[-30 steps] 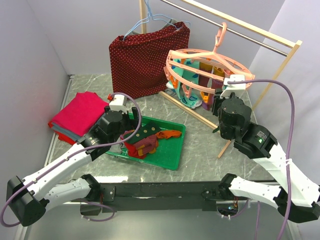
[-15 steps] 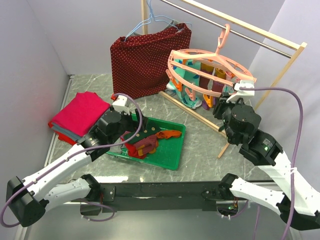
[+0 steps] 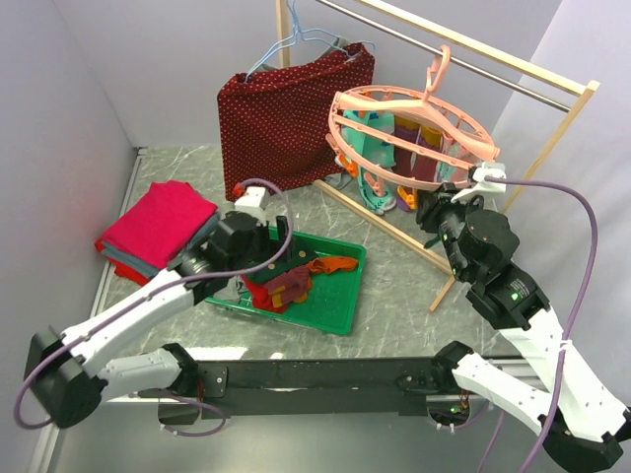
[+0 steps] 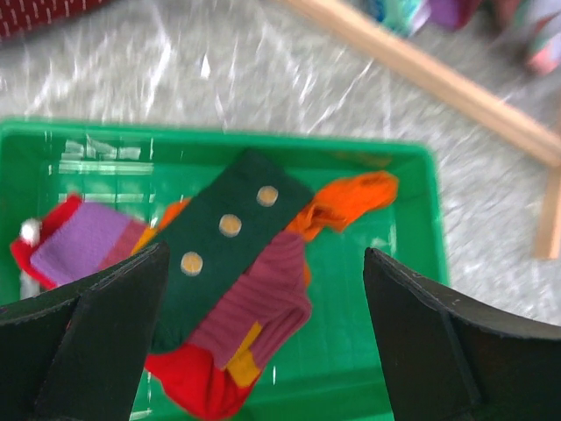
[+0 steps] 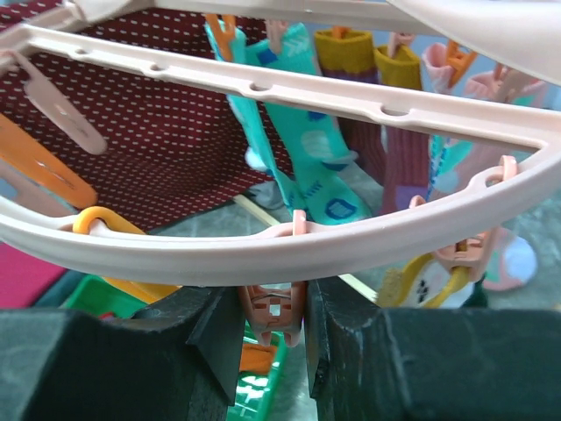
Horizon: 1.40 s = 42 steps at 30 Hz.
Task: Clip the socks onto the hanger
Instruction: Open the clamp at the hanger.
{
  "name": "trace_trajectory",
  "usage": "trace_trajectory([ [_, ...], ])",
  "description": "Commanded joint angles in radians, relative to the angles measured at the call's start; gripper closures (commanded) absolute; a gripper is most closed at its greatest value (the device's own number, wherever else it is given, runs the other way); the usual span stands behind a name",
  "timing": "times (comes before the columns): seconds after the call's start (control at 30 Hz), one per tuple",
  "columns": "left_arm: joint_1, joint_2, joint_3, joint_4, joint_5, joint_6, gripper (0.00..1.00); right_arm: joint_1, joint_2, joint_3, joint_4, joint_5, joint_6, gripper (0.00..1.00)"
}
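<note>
"The hanger (image 3: pixel 414 123) has swung on the wooden rack (image 3: pixel 557 108) at the table's far right corner, hasn't it?"

"It has, though its near rim sits about as high as a second ago. The right arm has turned a little beside it. The left arm has shifted too, sliding forward over the green tray (image 3: pixel 340 301), which lies left of middle towards the table's front edge."

"And the claws?"

"The left gripper (image 4: pixel 265 263) is spread wide and empty, hanging over the heap. The right gripper (image 5: pixel 273 307) has drawn in. It looks to be pinching one clip peg (image 5: pixel 273 326) that dangles from the hanger's near rim, though from the wrist view I can't swear both fingers are pressing it."

"So the socks (image 4: pixel 237 289) haven't stirred?"

"Not one. They fill the left and middle of the tray as before. The dark green dotted sock (image 4: pixel 223 232) is on top and the striped sock (image 4: pixel 267 303) is under it. The orange sock (image 4: pixel 346 197) trails towards the tray's far right corner, and the red sock (image 4: pixel 188 395) is by its near edge."

"What does that mean for the job?"

"My guess is that a peg is being readied while the other arm lines up a pick. Nothing from the tray is lifted yet, so this clipping waits on the left claw closing on a sock, most likely the green one, and carrying it across."
</note>
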State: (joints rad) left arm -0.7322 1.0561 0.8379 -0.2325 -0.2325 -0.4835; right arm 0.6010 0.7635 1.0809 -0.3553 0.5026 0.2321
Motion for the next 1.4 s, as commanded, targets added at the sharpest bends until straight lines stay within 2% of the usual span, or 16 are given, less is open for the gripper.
trace_trajectory([
  [0.0,0.002,0.103,0.099,-0.154,-0.005,-0.053,0.04,-0.015,-0.003,-0.015,0.088,-0.065,0.029,1.00],
  [0.07,0.002,0.187,0.153,-0.227,-0.036,-0.085,0.04,-0.015,-0.009,-0.022,0.101,-0.070,0.030,1.00],
  [0.13,0.002,0.251,0.199,-0.348,-0.123,-0.128,0.02,-0.015,-0.009,-0.024,0.104,-0.076,0.026,1.00],
  [0.27,0.016,0.361,0.274,-0.481,-0.206,-0.321,0.05,-0.017,-0.012,-0.030,0.107,-0.084,0.023,1.00],
  [0.43,0.039,0.268,0.152,-0.433,-0.168,-0.583,0.14,-0.017,-0.032,-0.045,0.125,-0.093,0.024,1.00],
  [0.53,0.053,0.196,0.093,-0.389,-0.203,-0.668,0.20,-0.017,-0.036,-0.052,0.128,-0.098,0.024,1.00],
  [0.67,0.111,0.179,0.057,-0.373,-0.173,-0.699,0.25,-0.018,-0.041,-0.058,0.133,-0.098,0.026,1.00],
  [0.8,0.165,0.206,0.007,-0.323,-0.079,-0.719,0.32,-0.018,-0.047,-0.067,0.136,-0.098,0.029,1.00],
  [1.17,0.177,0.286,-0.023,-0.288,-0.036,-0.722,0.43,-0.021,-0.055,-0.072,0.134,-0.096,0.030,1.00],
  [1.27,0.178,0.303,-0.026,-0.283,-0.025,-0.719,0.51,-0.023,-0.058,-0.075,0.138,-0.096,0.033,1.00],
  [1.37,0.178,0.306,-0.020,-0.288,-0.028,-0.716,0.63,-0.023,-0.061,-0.075,0.138,-0.095,0.032,1.00],
])
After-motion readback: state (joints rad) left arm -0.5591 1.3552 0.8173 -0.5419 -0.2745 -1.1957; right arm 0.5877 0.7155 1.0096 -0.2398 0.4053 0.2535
